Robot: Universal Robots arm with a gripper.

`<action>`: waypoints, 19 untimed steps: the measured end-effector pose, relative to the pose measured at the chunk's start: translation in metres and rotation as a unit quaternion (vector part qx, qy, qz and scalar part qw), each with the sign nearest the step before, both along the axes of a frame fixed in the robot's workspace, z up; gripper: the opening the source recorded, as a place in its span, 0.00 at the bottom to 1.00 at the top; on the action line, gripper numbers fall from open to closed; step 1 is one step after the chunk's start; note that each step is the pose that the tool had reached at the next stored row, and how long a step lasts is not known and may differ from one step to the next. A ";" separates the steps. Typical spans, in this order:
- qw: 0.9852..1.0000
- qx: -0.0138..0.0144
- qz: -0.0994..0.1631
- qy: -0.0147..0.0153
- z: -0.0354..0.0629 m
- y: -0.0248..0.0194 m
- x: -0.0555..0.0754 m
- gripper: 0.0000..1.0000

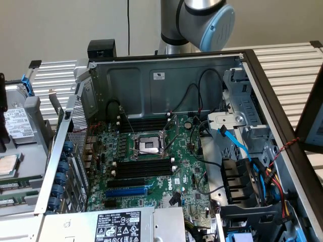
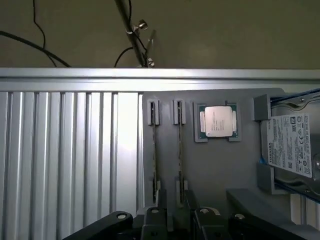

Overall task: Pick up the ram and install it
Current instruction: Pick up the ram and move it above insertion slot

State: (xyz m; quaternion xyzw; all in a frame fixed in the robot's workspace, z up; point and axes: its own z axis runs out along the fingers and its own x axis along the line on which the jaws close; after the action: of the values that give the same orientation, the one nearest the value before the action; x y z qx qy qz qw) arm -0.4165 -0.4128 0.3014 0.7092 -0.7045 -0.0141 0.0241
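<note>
the gripper [image 2: 179, 212] hangs with its jaws apart over the grey holder [image 2: 220, 170] on the worktop [image 2: 65, 160], straddling one ram [image 2: 180, 150] that stands on edge. a second stick [image 2: 153, 150] stands just beside it, so an off-centre descent could snag that stick or grip the ram skewed.
</note>
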 end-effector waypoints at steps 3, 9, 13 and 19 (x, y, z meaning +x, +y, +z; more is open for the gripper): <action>1.000 0.000 0.003 0.000 -0.0055 -0.0070 0.000 0.28; 1.000 0.000 0.006 0.000 -0.0163 -0.0135 0.003 0.28; 1.000 0.000 0.008 0.000 -0.0237 -0.0135 0.004 0.28; 1.000 0.000 0.016 0.000 -0.0346 -0.0135 0.000 0.28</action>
State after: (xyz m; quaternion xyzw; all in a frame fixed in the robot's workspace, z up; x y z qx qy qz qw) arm -0.4168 -0.4263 0.2668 0.7207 -0.6927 -0.0140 0.0244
